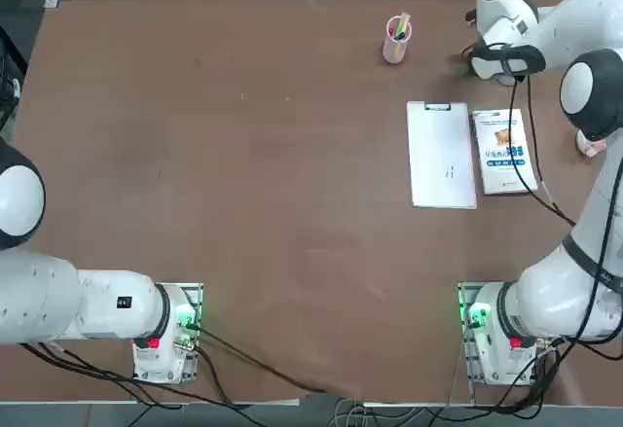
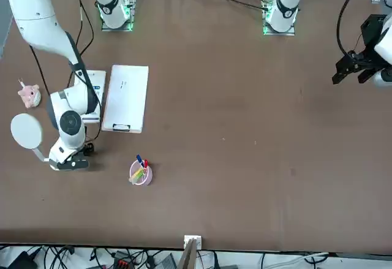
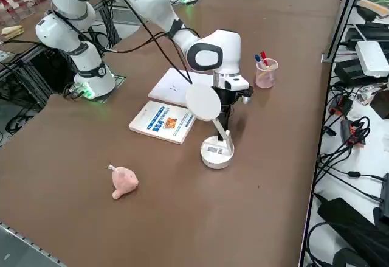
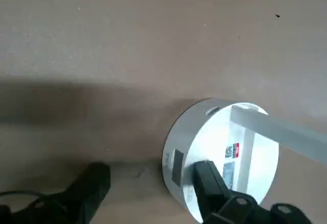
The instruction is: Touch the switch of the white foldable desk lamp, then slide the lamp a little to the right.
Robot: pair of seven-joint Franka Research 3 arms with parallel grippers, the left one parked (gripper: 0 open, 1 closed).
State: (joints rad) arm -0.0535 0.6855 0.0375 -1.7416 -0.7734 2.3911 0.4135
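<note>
The white foldable desk lamp (image 3: 217,151) stands at the table's far right, with a round disc base (image 4: 219,157), a thin slanted arm and a flat head (image 2: 26,131) raised above it. My right gripper (image 4: 150,175) is low over the base and open. One dark finger (image 4: 204,175) lies over the base top, while the other sits off the base, above the bare table. Whether the finger touches the base I cannot tell. A faint oval spot (image 4: 211,110) near the arm's foot may be the switch. The overhead view hides the lamp under my right arm (image 1: 506,57).
A pink pen cup (image 1: 396,40) stands left of the lamp. A white clipboard (image 1: 441,155) and a book (image 1: 503,150) lie nearer the robot. A pink pig figurine (image 3: 124,182) sits by the table's right edge.
</note>
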